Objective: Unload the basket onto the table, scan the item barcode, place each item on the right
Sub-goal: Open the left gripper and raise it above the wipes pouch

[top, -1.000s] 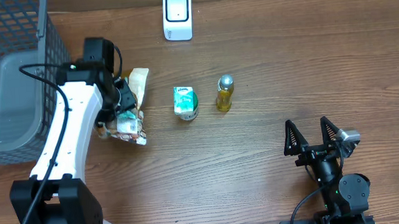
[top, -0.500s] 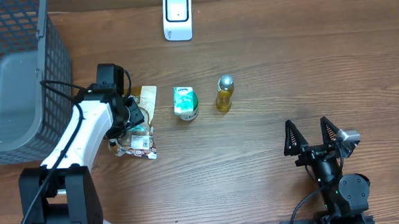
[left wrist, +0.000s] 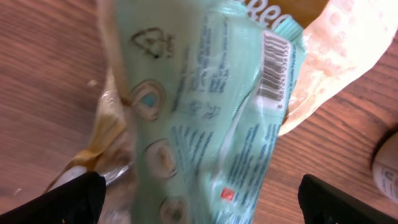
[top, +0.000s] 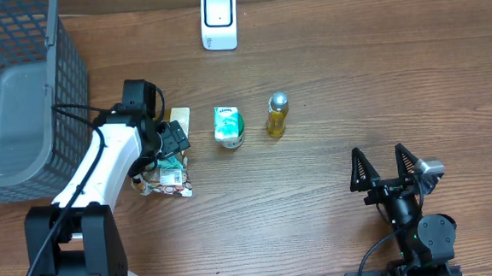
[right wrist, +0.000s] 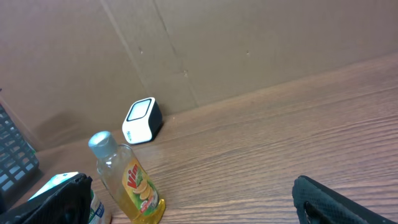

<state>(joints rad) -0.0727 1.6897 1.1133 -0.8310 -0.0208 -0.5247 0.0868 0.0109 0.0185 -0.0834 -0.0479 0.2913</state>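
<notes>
The item, a mint-green and cream snack packet [top: 168, 172], lies on the wooden table at the left. My left gripper [top: 173, 142] hangs open just over its far end. In the left wrist view the packet [left wrist: 205, 112] fills the frame with its barcode [left wrist: 274, 68] facing the camera. There my left gripper [left wrist: 199, 202] has its jaws spread wide, and neither finger touches the packet. The white barcode scanner [top: 219, 21] stands at the table's back edge. My right gripper [top: 388, 165] rests open at the front right with nothing in it; it also shows in its own wrist view [right wrist: 193, 205].
A green-and-white carton [top: 227, 126] and a small yellow Vim bottle [top: 277, 115] stand mid-table, right of the packet. A grey mesh basket [top: 20, 83] fills the back left corner. The right wrist view shows the bottle [right wrist: 127, 180], the scanner [right wrist: 142, 119] and a cardboard wall behind.
My left arm carried the packet a little right and toward the front, then the jaws spread and let it go onto the table. The right arm has not moved.
</notes>
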